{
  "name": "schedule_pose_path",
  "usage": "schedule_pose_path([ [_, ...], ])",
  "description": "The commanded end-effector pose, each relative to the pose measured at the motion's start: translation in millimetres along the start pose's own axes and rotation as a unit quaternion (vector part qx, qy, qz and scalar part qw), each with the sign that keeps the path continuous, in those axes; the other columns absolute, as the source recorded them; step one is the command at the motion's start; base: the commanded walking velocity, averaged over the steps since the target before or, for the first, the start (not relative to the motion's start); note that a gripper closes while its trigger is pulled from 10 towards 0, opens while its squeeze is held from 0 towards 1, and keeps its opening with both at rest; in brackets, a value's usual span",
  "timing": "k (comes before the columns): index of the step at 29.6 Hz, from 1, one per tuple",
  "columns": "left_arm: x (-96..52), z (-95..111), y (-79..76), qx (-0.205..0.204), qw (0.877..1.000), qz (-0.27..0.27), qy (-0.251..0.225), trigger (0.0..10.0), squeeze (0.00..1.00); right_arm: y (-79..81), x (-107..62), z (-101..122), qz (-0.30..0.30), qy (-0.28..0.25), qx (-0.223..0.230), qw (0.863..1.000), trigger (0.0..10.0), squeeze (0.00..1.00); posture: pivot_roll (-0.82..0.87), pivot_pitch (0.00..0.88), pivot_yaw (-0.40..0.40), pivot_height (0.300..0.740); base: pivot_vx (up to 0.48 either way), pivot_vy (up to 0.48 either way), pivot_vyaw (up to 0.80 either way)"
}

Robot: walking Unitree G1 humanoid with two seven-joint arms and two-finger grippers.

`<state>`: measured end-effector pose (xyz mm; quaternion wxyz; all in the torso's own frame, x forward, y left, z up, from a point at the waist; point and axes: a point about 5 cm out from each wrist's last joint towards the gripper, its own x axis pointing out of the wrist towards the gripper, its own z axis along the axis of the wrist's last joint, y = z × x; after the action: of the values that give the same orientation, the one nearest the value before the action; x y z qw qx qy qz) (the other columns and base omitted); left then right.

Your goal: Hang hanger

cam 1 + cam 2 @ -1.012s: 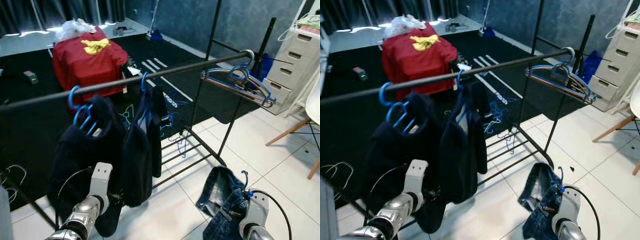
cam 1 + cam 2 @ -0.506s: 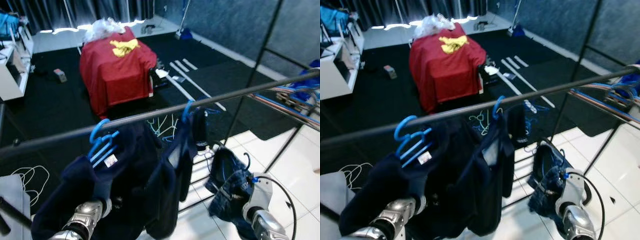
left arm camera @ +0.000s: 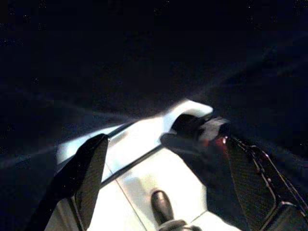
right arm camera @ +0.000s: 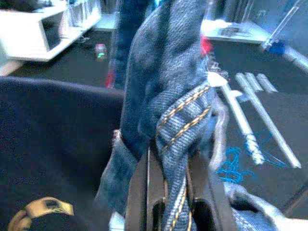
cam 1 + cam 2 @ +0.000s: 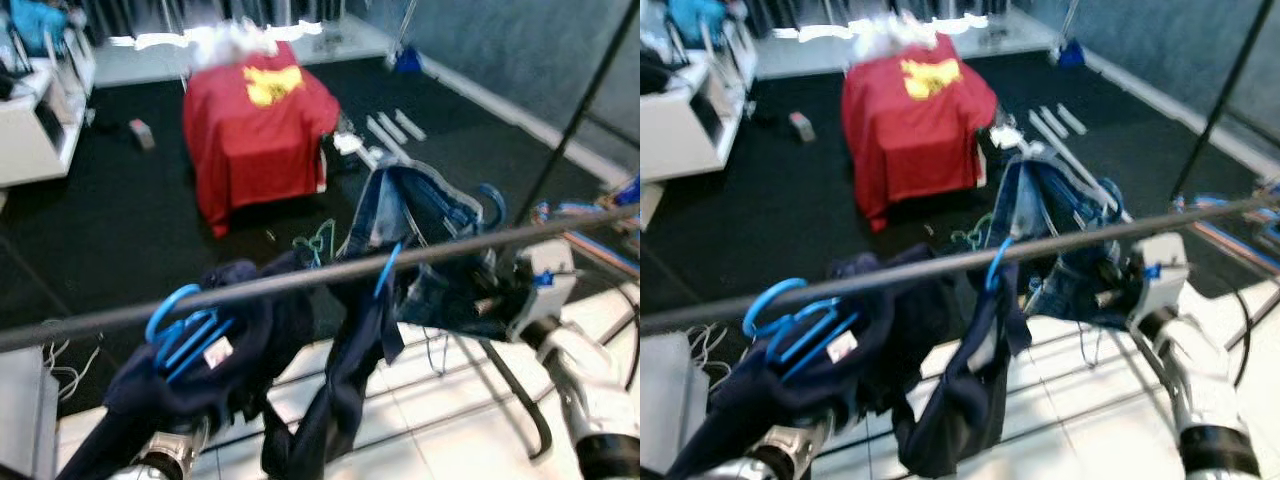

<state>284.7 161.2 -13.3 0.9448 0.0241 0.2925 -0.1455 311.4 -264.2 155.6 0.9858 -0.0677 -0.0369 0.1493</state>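
The robot's right gripper (image 4: pixel 169 192) is clamped on a fold of blue jeans (image 5: pixel 425 225), lifted on a blue hanger (image 5: pixel 492 203) to the level of the black clothes rail (image 5: pixel 300 280). The garment bunches just beyond the gripper, on the far side of the rail, with the hanger's hook curving up above the bar, close to it but apparently not yet over it. The rail runs crosswise in front of the gripper, so the hook likely has to come back and down onto it. Toward the robot's left along the same rail hang two dark garments (image 5: pixel 240 350) on blue hangers. The left gripper (image 3: pixel 159 192), jaws spread and holding nothing, sits low beneath those dark clothes, farther from the hook than the right. A red-draped box (image 5: pixel 255 120) stands on the black carpet (image 5: pixel 120 210) beyond.
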Motion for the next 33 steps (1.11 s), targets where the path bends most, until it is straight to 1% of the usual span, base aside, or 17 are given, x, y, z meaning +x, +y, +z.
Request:
schedule_pose_path([
  [1, -2.7, -9.8, 0.5, -0.009, 1.000, -0.002, 0.014, 10.0, 0.00, 4.4, -2.3, -0.9, -0.001, 0.009, -0.004, 1.000, 10.0, 0.00, -0.05, 0.070, 0.004, 0.740, 0.000, 0.000, 0.00],
  [3, -2.8, -10.4, -0.1, -0.009, 1.000, -0.005, 0.015, 10.0, 0.00, 9.0, -6.5, -9.6, -0.003, 0.035, -0.006, 0.999, 10.0, 0.00, -0.05, 0.070, 0.004, 0.740, 0.000, 0.000, 0.00],
  [4, -2.8, -10.4, -0.1, -0.009, 1.000, -0.005, 0.015, 10.0, 0.00, 9.0, -6.5, -9.6, -0.003, 0.035, -0.006, 0.999, 10.0, 0.00, -0.05, 0.070, 0.004, 0.740, 0.000, 0.000, 0.00],
  [5, -2.8, -11.0, -0.3, -0.009, 1.000, -0.006, 0.017, 10.0, 0.00, 12.6, -9.9, -15.9, -0.004, 0.055, -0.005, 0.998, 10.0, 0.00, -0.06, 0.075, 0.003, 0.740, 0.000, 0.000, 0.00],
  [7, -2.8, -11.0, -0.3, -0.009, 1.000, -0.006, 0.017, 10.0, 0.00, 12.6, -9.9, -15.9, -0.004, 0.055, -0.005, 0.998, 10.0, 0.00, -0.06, 0.075, 0.003, 0.740, 0.000, 0.000, 0.00],
  [9, -3.2, -12.0, 0.6, -0.010, 1.000, -0.004, 0.020, 10.0, 0.00, 25.6, -17.4, -36.0, 0.007, 0.103, 0.001, 0.995, 10.0, 0.00, -0.06, 0.082, 0.005, 0.740, 0.000, 0.000, 0.00],
  [10, -3.5, -12.4, 1.4, -0.012, 1.000, -0.002, 0.021, 10.0, 0.00, 32.9, -21.2, -43.3, 0.013, 0.115, 0.004, 0.993, 10.0, 0.00, -0.06, 0.090, 0.004, 0.740, 0.000, 0.000, 0.00],
  [13, -4.0, -12.5, 2.6, -0.015, 1.000, -0.001, 0.019, 10.0, 0.00, 41.9, -26.4, -46.1, 0.023, 0.118, 0.006, 0.993, 10.0, 0.00, -0.06, 0.092, 0.005, 0.740, 0.000, 0.000, 0.00],
  [14, -4.2, -12.4, 2.8, -0.016, 1.000, -0.002, 0.018, 10.0, 0.00, 45.5, -28.7, -42.8, 0.031, 0.108, 0.010, 0.994, 10.0, 0.00, -0.06, 0.094, 0.008, 0.740, 0.000, 0.000, 0.00],
  [16, -3.9, -11.3, 2.1, -0.018, 1.000, -0.006, 0.014, 10.0, 0.00, 51.5, -34.2, -25.8, 0.060, 0.073, 0.016, 0.995, 10.0, 0.00, -0.07, 0.097, 0.010, 0.740, 0.000, 0.000, 0.00],
  [17, -3.9, -11.3, 2.1, -0.018, 1.000, -0.006, 0.014, 10.0, 0.00, 51.5, -34.2, -25.8, 0.060, 0.073, 0.016, 0.995, 10.0, 0.00, -0.07, 0.097, 0.010, 0.740, 0.000, 0.000, 0.00],
  [18, -3.3, -9.9, 1.1, -0.019, 1.000, -0.010, 0.011, 10.0, 0.00, 54.0, -38.5, -9.0, 0.074, 0.047, 0.018, 0.996, 10.0, 0.00, -0.07, 0.100, 0.012, 0.740, 0.000, 0.000, 0.00],
  [20, -3.1, -9.2, 0.7, -0.019, 1.000, -0.012, 0.010, 10.0, 0.00, 54.2, -39.9, -2.9, 0.077, 0.037, 0.020, 0.996, 10.0, 0.00, -0.07, 0.100, 0.012, 0.740, 0.000, 0.000, 0.00],
  [23, -2.3, -7.2, -0.5, -0.018, 1.000, -0.017, 0.007, 10.0, 0.00, 53.2, -50.4, 32.6, 0.088, -0.022, 0.027, 0.996, 10.0, 0.00, -0.08, 0.103, 0.014, 0.740, 0.000, 0.000, 0.00],
  [27, -2.0, -6.7, -1.2, -0.018, 1.000, -0.020, 0.006, 10.0, 0.00, 58.4, -60.0, 41.7, 0.105, -0.032, 0.028, 0.994, 10.0, 0.00, -0.08, 0.104, 0.014, 0.740, 0.000, 0.000, 0.00],
  [29, -1.9, -6.7, -1.8, -0.019, 1.000, -0.022, 0.007, 10.0, 0.00, 64.8, -68.0, 37.5, 0.123, -0.016, 0.029, 0.992, 10.0, 0.00, -0.08, 0.103, 0.012, 0.740, 0.000, 0.000, 0.00],
  [33, -2.2, -8.1, -1.9, -0.019, 1.000, -0.022, 0.009, 10.0, 0.00, 69.9, -75.3, 32.0, 0.132, -0.001, 0.036, 0.991, 10.0, 0.00, -0.08, 0.103, 0.012, 0.740, 0.000, 0.000, 0.00],
])
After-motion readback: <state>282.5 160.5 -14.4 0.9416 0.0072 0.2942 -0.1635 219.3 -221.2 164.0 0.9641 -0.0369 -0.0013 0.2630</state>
